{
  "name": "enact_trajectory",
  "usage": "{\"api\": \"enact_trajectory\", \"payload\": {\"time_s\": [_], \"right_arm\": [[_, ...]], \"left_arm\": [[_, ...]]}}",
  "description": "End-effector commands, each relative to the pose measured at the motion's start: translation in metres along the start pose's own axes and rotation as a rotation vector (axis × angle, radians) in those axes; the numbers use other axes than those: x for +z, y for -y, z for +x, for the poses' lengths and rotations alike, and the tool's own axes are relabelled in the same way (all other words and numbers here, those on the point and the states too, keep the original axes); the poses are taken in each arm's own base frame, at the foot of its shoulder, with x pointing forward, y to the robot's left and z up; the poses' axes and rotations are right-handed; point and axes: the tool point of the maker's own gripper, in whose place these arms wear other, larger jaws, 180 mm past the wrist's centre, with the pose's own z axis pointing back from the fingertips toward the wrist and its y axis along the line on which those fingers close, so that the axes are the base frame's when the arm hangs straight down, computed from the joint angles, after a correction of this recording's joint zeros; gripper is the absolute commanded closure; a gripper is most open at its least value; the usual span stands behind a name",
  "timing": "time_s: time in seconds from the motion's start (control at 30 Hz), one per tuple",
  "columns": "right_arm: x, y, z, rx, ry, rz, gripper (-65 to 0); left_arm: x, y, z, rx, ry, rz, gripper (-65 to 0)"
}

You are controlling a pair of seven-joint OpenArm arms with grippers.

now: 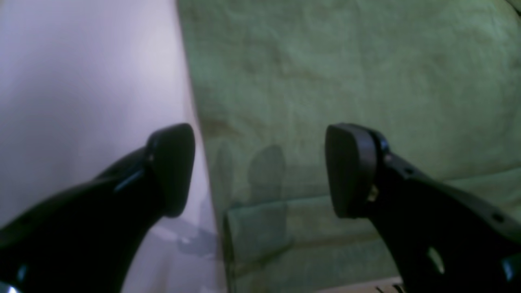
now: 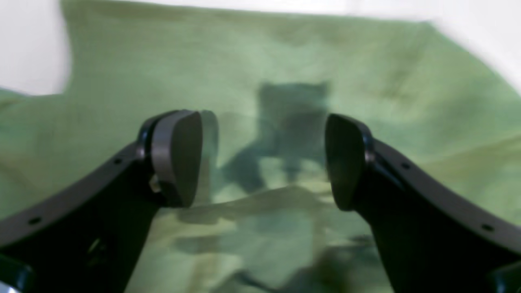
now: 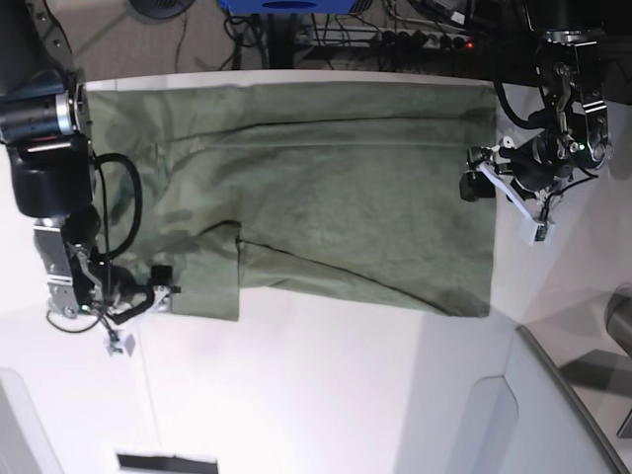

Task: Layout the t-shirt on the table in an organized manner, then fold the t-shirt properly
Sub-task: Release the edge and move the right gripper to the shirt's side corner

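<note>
The olive-green t-shirt (image 3: 326,197) lies spread over the far half of the white table (image 3: 326,385), with a sleeve flap (image 3: 202,281) reaching toward the near left. My left gripper (image 3: 472,183) sits at the shirt's right edge. In the left wrist view it (image 1: 260,171) is open astride that edge, one finger over bare table (image 1: 81,81), the other over cloth (image 1: 346,73). My right gripper (image 3: 163,293) is at the sleeve's left edge. In the right wrist view it (image 2: 262,158) stands open above rumpled fabric (image 2: 285,57), holding nothing.
A grey angled panel (image 3: 553,395) rises at the near right corner. Cables and a power strip (image 3: 425,39) run behind the table's far edge, beside a blue object (image 3: 286,5). A dark strip (image 3: 168,462) lies at the near edge.
</note>
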Motion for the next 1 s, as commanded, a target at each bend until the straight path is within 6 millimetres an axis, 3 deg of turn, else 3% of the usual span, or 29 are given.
{"api": "enact_trajectory", "payload": {"time_s": [0.0, 0.1, 0.3, 0.37, 0.53, 0.97], "right_arm": [[0.010, 0.004, 0.031, 0.016, 0.074, -0.014, -43.4], [0.015, 0.007, 0.042, 0.088, 0.095, -0.070, -43.8], [0.021, 0.045, 0.064, 0.073, 0.118, -0.171, -44.1], [0.020, 0.066, 0.063, 0.048, 0.113, -0.195, -44.1], [0.006, 0.088, 0.050, 0.012, 0.122, -0.207, -44.1], [-0.005, 0.085, 0.031, 0.009, 0.118, -0.197, -43.1]], "left_arm": [[0.005, -0.005, 0.013, -0.010, 0.038, 0.007, -47.6], [0.005, -0.005, 0.012, -0.010, 0.037, 0.008, -47.6], [0.005, -0.004, 0.012, -0.011, 0.036, 0.007, -47.6], [0.005, -0.004, 0.012, -0.011, 0.036, 0.007, -47.6], [0.005, -0.004, 0.011, -0.010, 0.035, 0.006, -47.6], [0.006, -0.006, 0.000, -0.001, 0.016, 0.010, -47.6]]}}
